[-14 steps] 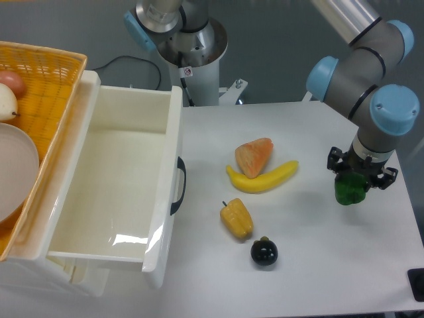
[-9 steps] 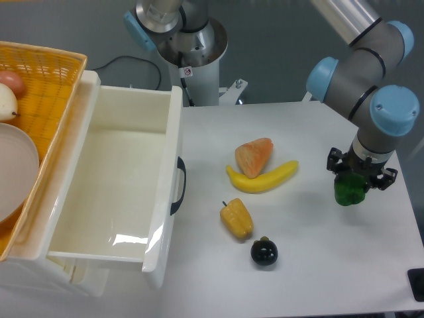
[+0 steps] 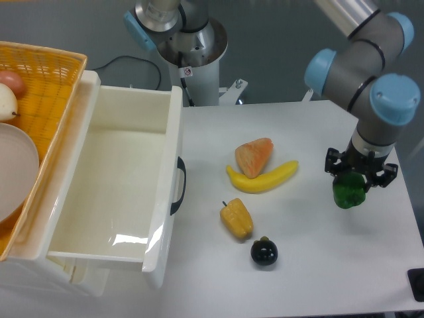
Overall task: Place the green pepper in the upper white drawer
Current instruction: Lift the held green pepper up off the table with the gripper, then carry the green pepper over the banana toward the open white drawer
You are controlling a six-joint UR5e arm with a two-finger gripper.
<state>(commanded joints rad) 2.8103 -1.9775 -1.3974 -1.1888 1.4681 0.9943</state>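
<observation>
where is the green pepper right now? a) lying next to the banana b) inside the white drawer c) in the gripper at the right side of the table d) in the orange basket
c: the green pepper sits between the fingers of the gripper over the right side of the table, while the upper white drawer stands open with nothing in it.

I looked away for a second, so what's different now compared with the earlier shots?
The arm shifted slightly: the end effector, closed on the green pepper, has edged a little down-frame, and the arm's upper joints moved a touch left. Nothing was let go. The upper white drawer stays open, and the banana, yellow pepper and dark round fruit lie unmoved.
</observation>
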